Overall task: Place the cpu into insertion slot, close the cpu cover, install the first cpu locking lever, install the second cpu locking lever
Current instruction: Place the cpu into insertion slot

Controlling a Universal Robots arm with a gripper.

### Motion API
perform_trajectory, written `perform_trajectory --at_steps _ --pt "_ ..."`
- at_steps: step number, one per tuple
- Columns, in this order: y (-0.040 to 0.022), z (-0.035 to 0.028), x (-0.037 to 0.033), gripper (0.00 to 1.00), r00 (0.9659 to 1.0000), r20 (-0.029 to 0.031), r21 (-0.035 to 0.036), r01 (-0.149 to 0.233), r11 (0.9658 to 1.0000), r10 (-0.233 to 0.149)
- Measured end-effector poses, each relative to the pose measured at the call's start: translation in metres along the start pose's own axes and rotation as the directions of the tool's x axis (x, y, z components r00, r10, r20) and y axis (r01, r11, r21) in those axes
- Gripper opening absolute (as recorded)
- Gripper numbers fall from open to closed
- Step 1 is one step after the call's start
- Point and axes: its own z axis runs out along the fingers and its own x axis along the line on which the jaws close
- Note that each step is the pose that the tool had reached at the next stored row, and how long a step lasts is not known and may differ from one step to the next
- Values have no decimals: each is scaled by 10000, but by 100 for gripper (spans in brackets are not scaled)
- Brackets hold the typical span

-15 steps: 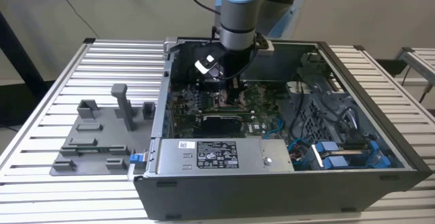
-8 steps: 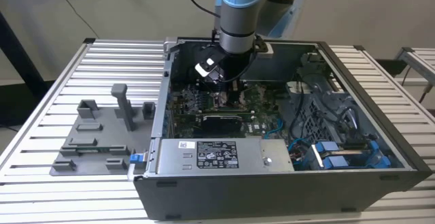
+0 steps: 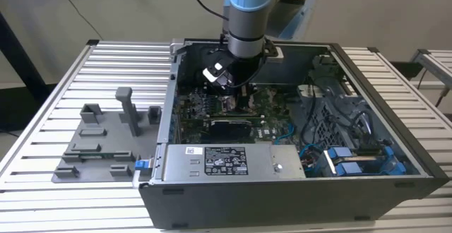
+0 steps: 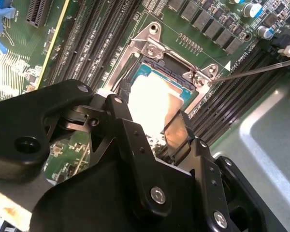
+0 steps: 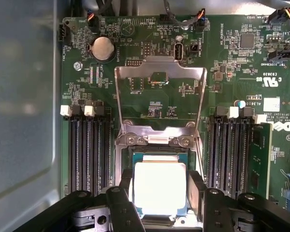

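The silver-tan cpu (image 5: 159,188) lies in the insertion slot (image 5: 159,154) on the green motherboard (image 5: 232,63); it glares bright in the second wrist view as the cpu (image 4: 150,101). My gripper (image 5: 160,193) straddles it, black fingers (image 5: 195,188) against its two opposite edges, shut on the chip. The cpu cover (image 5: 135,70), a silver frame with a square window, stands flipped back from the slot. A thin metal locking lever (image 4: 261,67) sticks out sideways, unlatched. In the exterior view the gripper (image 3: 236,92) reaches down into the open computer case.
Rows of black memory slots (image 5: 89,154) flank the socket on both sides. The case (image 3: 395,153) walls surround the board, with a power supply (image 3: 226,161) at the front and blue cables (image 3: 346,161) at the exterior view's right. A grey fixture plate (image 3: 99,148) lies outside.
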Motion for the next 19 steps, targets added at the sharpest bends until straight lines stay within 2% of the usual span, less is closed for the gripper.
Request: perform_trajectory --at_steps 6,19 --pt "0 16 5 54 10000 1 1 1 10000 -1" --pt "-2 45 6 54 10000 -49 1 -10 10000 10"
